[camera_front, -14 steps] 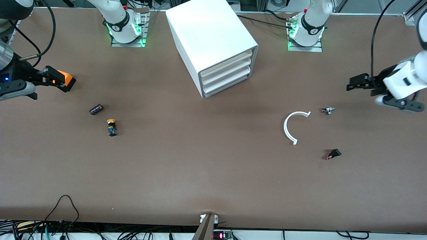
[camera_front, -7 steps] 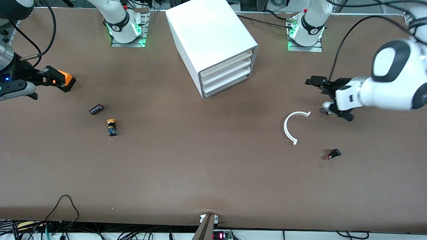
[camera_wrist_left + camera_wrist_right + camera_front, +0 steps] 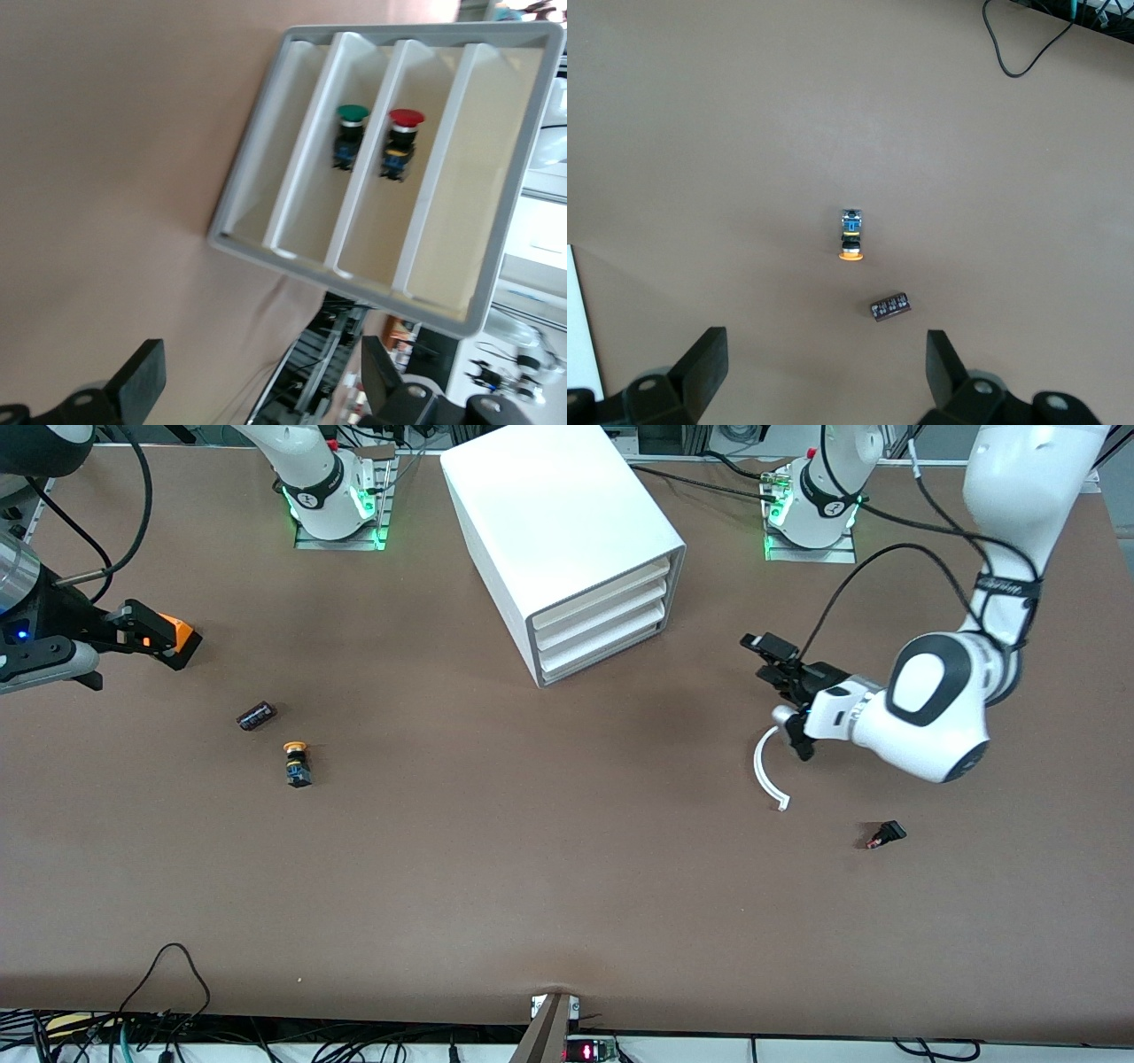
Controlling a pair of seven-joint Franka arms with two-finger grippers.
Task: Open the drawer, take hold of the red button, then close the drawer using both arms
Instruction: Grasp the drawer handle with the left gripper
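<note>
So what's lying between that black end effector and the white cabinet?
Nothing: the front view shows bare brown table between the left end effector and the cabinet.

front: high, facing the bases | left wrist: faces the white boxy cabinet (image 3: 266, 177) front | right wrist: downward, shares the yellow-capped button (image 3: 850, 237) with front

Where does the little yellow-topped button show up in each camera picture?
Front view: yellow-capped button toward the right arm's end of the table, just nearer the camera than the black cylinder.
Left wrist view: not in it.
Right wrist view: the button lies mid-picture on bare table.
Shared landmark: the black cylinder beside it.
</note>
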